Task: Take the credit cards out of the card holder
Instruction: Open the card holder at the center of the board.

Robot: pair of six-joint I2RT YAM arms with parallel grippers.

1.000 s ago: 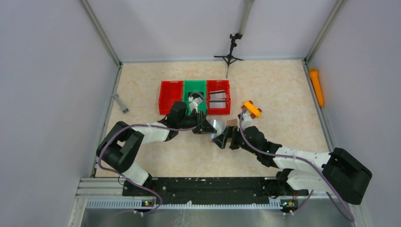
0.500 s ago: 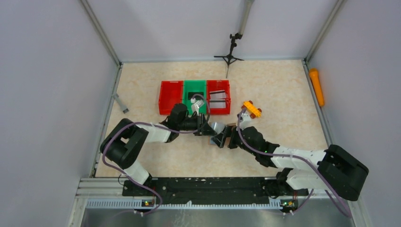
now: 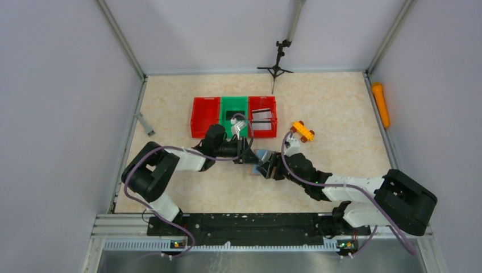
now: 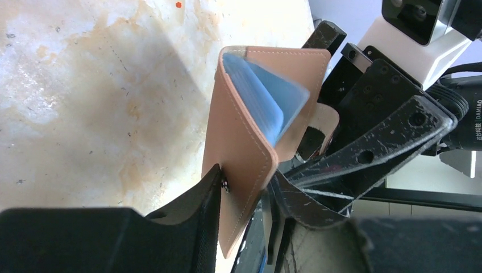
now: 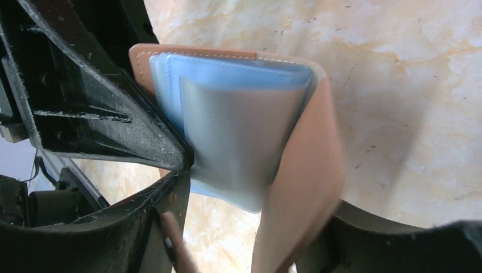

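The tan card holder (image 3: 262, 154) hangs half-folded above the floor between both arms. My left gripper (image 3: 251, 155) is slightly open around one tan flap (image 4: 241, 136), which sits between its fingertips (image 4: 217, 177). From the other side my right gripper (image 3: 267, 169) has its jaws around the other flap (image 5: 304, 187) and the pale blue inner sleeves (image 5: 227, 131), touching both. I cannot tell whether a card sits in the sleeves. Two credit cards (image 3: 261, 117), white-grey with dark stripes, lie in the right red bin.
A red bin (image 3: 205, 116), a green bin (image 3: 225, 114) and another red bin (image 3: 275, 124) stand in a row just behind the grippers. An orange toy (image 3: 302, 131) lies to the right, an orange cylinder (image 3: 381, 104) by the right wall, and a small tripod (image 3: 275, 68) at the back.
My right gripper has narrowed its jaws around the card holder. The holder has folded up more. My left arm has shifted slightly right.
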